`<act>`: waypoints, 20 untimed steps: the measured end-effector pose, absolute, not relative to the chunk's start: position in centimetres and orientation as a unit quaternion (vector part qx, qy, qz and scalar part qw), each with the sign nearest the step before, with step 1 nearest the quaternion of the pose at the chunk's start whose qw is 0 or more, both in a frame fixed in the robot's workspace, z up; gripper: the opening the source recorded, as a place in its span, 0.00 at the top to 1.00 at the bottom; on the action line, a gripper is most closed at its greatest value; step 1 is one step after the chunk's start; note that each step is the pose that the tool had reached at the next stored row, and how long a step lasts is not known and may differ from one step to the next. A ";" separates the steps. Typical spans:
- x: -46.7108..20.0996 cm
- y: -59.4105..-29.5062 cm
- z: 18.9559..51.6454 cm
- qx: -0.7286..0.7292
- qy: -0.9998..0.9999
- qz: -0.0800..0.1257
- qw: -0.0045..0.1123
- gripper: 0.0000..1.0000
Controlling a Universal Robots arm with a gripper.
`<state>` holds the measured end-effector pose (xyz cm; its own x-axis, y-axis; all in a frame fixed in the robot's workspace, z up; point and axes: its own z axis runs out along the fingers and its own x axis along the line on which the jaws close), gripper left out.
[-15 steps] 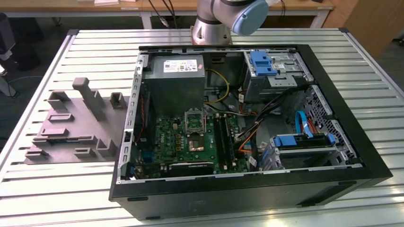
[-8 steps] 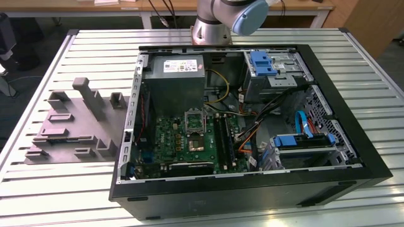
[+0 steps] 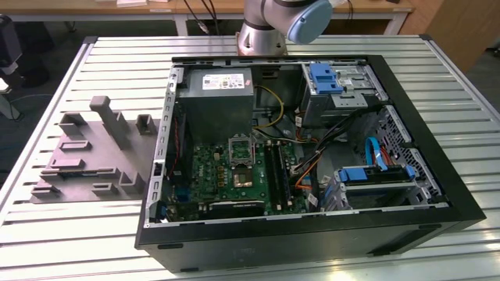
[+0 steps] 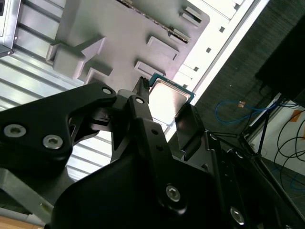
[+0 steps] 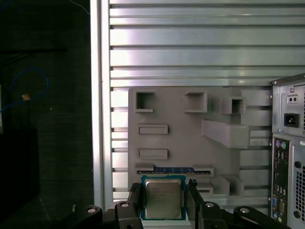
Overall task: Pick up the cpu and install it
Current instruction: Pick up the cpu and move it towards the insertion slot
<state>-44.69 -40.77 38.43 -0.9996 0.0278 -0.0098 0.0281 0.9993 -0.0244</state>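
The cpu [image 5: 164,198] is a small square chip with a pale metal top and a thin green rim. My gripper [image 5: 164,201] is shut on it, one black finger [image 5: 135,200] on each of two opposite edges. In the second wrist view the cpu [image 4: 169,98] sits between the tips of the gripper [image 4: 167,102], held above the grey moulded fixture [image 4: 119,38]. In the exterior view the open computer case [image 3: 437,193] lies on the table with the green motherboard [image 3: 226,175] and its silver socket [image 3: 240,147] exposed.
The grey fixture [image 3: 86,158] with raised blocks and slots lies at the exterior view's left of the case. A blue-edged strip [image 5: 174,170] sits in one slot. The case's rear panel [image 5: 288,157] stands beside the fixture. The arm's base [image 3: 273,23] is behind the case.
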 end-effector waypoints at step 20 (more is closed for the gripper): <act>-43.7 -40.8 38.4 0.014 1.000 -0.012 0.005 0.53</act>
<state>-43.72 -40.77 38.43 -0.9996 0.0279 -0.0098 0.0281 0.9993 -0.0244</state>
